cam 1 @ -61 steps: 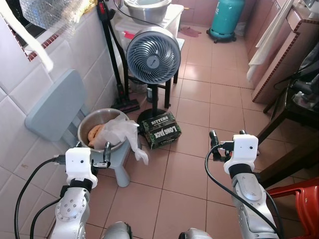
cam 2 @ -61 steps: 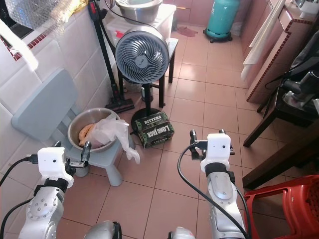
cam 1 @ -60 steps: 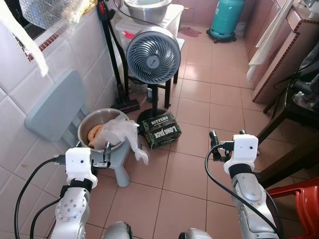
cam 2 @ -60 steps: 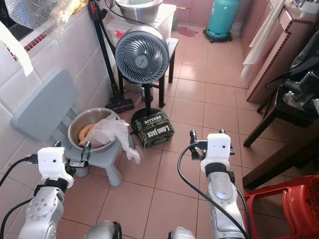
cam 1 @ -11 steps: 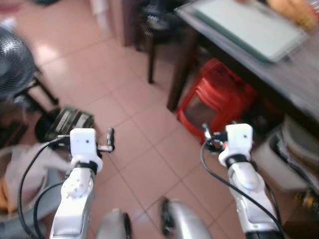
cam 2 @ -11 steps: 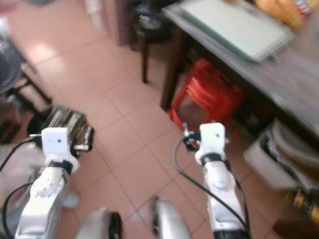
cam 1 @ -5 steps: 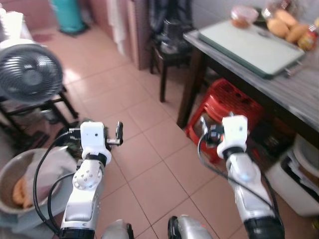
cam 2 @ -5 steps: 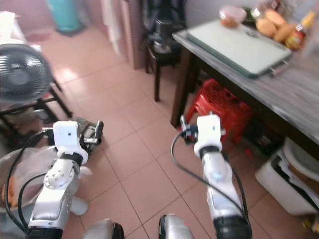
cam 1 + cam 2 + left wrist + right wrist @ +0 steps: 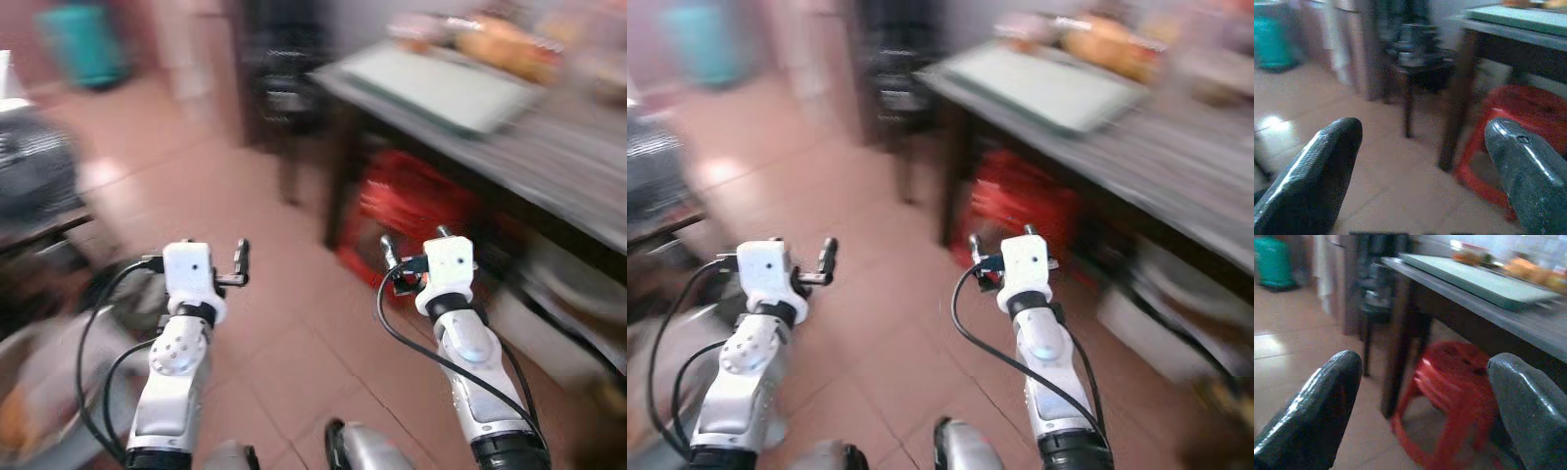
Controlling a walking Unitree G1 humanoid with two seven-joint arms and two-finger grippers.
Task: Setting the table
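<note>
Terracotta floor tiles [image 9: 284, 333] lie open ahead of you and between both arms. The dark wooden surface [image 9: 549, 147] runs along your right, its near edge slanting away toward the upper left, with one leg [image 9: 343, 196] dropping to the floor at its corner. A red plastic stool [image 9: 416, 211] sits tucked under that edge, just beyond your right pincer [image 9: 411, 257]. A pale green tray [image 9: 431, 83] lies on the surface near the corner, and orange shapes [image 9: 500, 44] lie behind it; the blur is heavy, so they may be food, but you cannot be sure. A dark stool or small stand [image 9: 1422, 61] stands past the leg, beside the wall.

Your left pincer [image 9: 240, 262] hangs over bare tile, fingers spread wide and holding nothing; the left wrist view shows both black fingertips [image 9: 1317, 166] far apart with floor between them. Your right pincer is likewise spread wide and empty, its fingertips [image 9: 1317, 406] framing the leg and the red stool.

Compared with half a second ago, the whole picture has swung and blurred: the fan has slid off to your left to a grey smear [image 9: 34, 176], and the surface now reaches further across the frame. That is camera motion. Both arms keep the same raised pose.
</note>
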